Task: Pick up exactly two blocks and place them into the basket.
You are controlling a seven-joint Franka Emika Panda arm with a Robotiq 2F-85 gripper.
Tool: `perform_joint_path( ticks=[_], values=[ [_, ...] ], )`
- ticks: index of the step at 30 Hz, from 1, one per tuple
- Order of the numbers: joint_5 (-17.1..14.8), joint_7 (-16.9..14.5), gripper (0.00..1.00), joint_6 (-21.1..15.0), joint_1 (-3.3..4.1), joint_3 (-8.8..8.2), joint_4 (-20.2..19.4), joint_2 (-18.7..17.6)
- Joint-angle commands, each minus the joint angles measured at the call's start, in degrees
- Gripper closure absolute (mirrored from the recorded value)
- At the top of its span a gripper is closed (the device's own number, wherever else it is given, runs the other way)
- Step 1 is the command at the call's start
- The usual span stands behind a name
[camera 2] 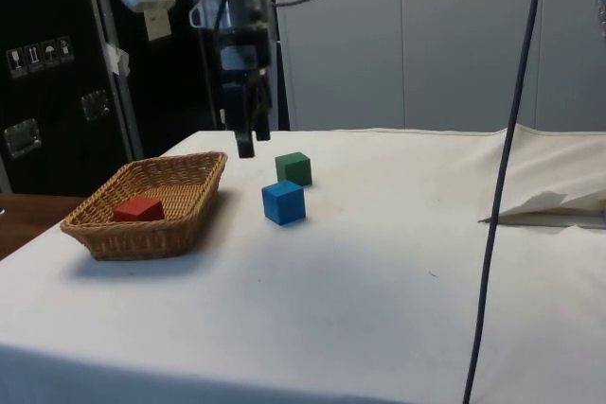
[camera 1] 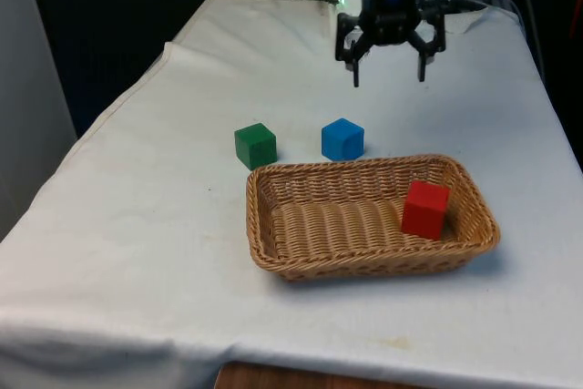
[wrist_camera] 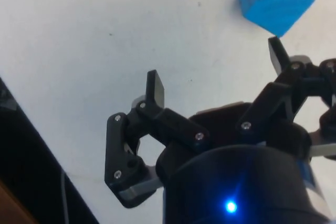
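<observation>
One block in, one to go, and the claw hangs empty over the table

Going by the front view's left to right: the green block point(camera 1: 255, 145) sits loose on the cloth, the blue block point(camera 1: 342, 139) just beside the basket point(camera 1: 273, 234), the red block point(camera 1: 425, 209) already inside it; the claw point(camera 1: 388, 67) hovers wide open above, gripping nothing, and I'd worry a careless descent clips the blue block's corner and skids it against the wicker rim, or a third block gets added

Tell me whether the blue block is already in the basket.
No, the blue block sits on the cloth just outside the basket, beside the green block.
</observation>
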State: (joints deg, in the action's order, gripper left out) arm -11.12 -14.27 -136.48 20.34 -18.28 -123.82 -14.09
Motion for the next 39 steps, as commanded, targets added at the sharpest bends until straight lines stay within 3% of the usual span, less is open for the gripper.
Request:
perform_joint_path(
  ticks=[1, 2, 3, 4, 6, 11, 12, 13, 15, 29, 39],
  values=[
    [-0.9, -1.5, 0.0, -1.0, -0.57, -0.11, -0.7, -0.1],
    [-1.0, -2.0, 0.0, -1.3, -0.74, -0.34, -1.0, -0.3],
    [-0.2, -1.0, 0.0, -0.6, -0.23, -0.52, -0.7, -0.1],
    [-1.3, -2.5, 0.0, -1.5, -0.86, -0.52, -1.1, -0.5],
    [-2.1, -4.5, 0.0, -2.3, -1.26, -1.2, -1.7, -1.3],
    [-3.7, -7.4, 0.0, -3.6, -1.6, -2.46, -2.1, -3.0],
    [-3.2, -6.8, 0.0, -2.9, -1.2, -2.81, -1.7, -3.0],
    [-4.2, -7.9, 0.0, -4.0, -1.66, -2.64, -2.1, -3.4],
    [-5.2, -9.0, 0.0, -4.8, -1.66, -2.86, -2.0, -4.5],
    [-5.6, -8.9, 0.0, -9.5, -1.43, -2.35, -2.1, -8.5],
    [-5.4, -8.9, 0.0, -11.9, -1.32, -2.41, -3.0, -9.4]
  ],
)
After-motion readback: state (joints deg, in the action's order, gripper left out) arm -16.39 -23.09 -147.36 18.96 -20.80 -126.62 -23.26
